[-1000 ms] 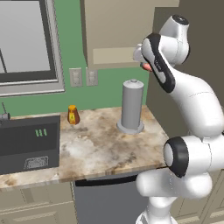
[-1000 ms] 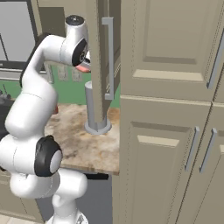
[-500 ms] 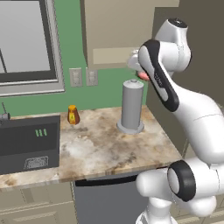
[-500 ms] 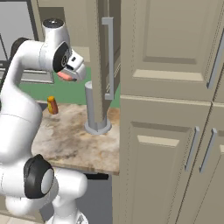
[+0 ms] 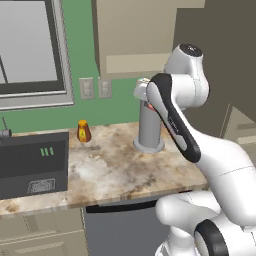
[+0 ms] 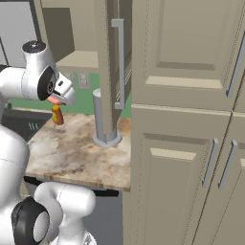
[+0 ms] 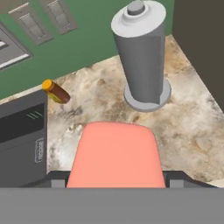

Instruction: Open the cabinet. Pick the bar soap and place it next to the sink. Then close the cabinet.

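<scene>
Hand view | gripper [image 7: 114,186] pinching bar soap [image 7: 115,153] across its width, held above counter [image 7: 183,118] for carrying to sink [image 5: 32,162] | cabinet [image 6: 112,72] door open, awaiting closing

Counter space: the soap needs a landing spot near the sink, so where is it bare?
The marble counter is bare between the sink and the grey canister, in front of the amber jar. It's crowded only around the canister's base, near the open cabinet door.
</scene>
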Controlling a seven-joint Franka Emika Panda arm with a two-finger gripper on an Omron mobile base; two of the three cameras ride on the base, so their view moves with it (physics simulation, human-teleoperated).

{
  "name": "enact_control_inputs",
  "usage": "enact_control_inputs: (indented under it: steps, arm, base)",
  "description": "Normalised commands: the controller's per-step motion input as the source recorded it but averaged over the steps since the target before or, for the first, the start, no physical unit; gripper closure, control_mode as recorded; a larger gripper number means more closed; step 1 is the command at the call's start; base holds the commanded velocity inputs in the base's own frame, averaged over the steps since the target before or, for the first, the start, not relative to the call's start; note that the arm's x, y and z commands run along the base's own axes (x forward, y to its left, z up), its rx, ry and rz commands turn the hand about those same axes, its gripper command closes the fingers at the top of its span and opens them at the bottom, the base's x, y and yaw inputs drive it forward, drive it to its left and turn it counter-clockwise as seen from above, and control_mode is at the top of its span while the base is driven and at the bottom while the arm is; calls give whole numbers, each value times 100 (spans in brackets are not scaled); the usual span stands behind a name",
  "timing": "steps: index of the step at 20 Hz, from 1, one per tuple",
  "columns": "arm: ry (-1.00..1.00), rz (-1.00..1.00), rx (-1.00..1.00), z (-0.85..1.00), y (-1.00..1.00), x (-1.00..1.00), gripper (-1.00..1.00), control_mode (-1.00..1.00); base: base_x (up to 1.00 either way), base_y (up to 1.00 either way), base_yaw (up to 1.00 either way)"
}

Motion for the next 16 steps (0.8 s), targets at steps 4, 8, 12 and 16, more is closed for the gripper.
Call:
enact_control_inputs:
  steps: [4,8,12,16]
  arm:
    - [0,-2,3,-38,48,-10,100,-100]
    - [0,-2,1,-43,53,-8,100,-100]
    - [0,-3,0,-43,54,-5,100,-100]
    - [0,-2,0,-39,52,5,100,-100]
  base:
    - [0,0,0]
    - [0,0,0]
    - [0,0,0]
    - [0,0,0]
